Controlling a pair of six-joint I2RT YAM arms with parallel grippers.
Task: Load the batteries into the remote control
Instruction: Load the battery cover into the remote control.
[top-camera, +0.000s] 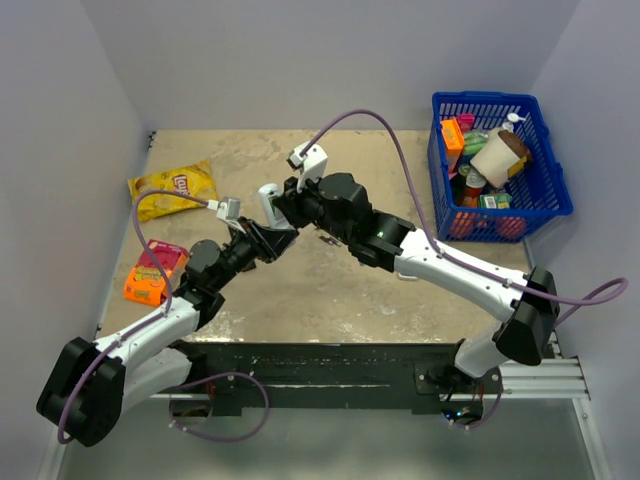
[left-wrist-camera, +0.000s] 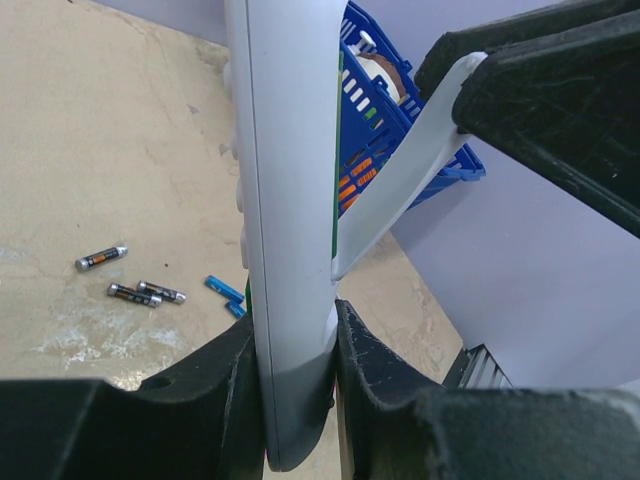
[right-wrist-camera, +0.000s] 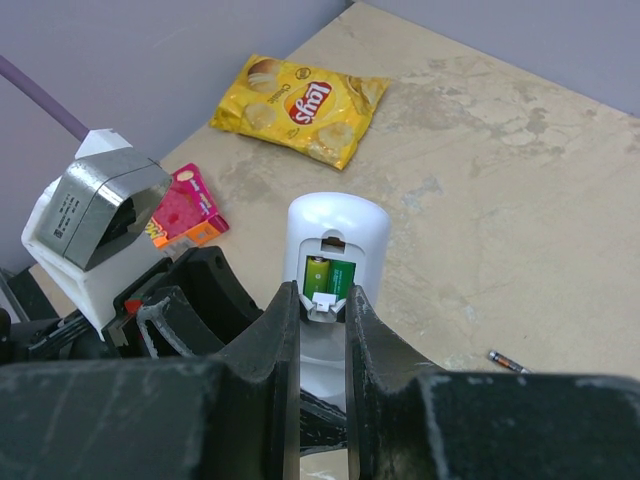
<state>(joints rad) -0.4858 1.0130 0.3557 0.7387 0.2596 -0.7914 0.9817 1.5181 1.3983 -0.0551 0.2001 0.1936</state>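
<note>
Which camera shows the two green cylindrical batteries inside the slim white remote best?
Right wrist: the green cylindrical batteries lie side by side in the open compartment of the slim white remote control. Left wrist sees the remote edge-on; the top view does not show them.

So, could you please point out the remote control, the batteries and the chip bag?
remote control (right-wrist-camera: 337, 218), right wrist view, rounded end
batteries (right-wrist-camera: 320, 276), right wrist view, green casing
chip bag (right-wrist-camera: 303, 106), right wrist view, logo
</note>
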